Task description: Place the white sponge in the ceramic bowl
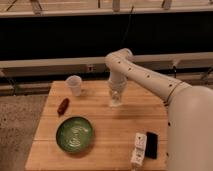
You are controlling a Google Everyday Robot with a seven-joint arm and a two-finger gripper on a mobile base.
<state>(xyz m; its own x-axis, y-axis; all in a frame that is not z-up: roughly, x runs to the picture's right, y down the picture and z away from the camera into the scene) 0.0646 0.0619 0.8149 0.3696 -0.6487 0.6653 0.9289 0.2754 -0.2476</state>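
A reddish object is lying near the counter's left edge, and a cup is sitting by the far-left corner. The ceramic bowl is resting near the front-left corner. The claw is hanging low by the far edge; I cannot tell its state. The white power strip is lying by the front-right corner.

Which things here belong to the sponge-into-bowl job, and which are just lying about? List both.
Job:
white sponge, in the gripper
green ceramic bowl, near left
gripper, low over the table's far middle

Lying about:
cup
reddish-brown object
black object beside the white power strip
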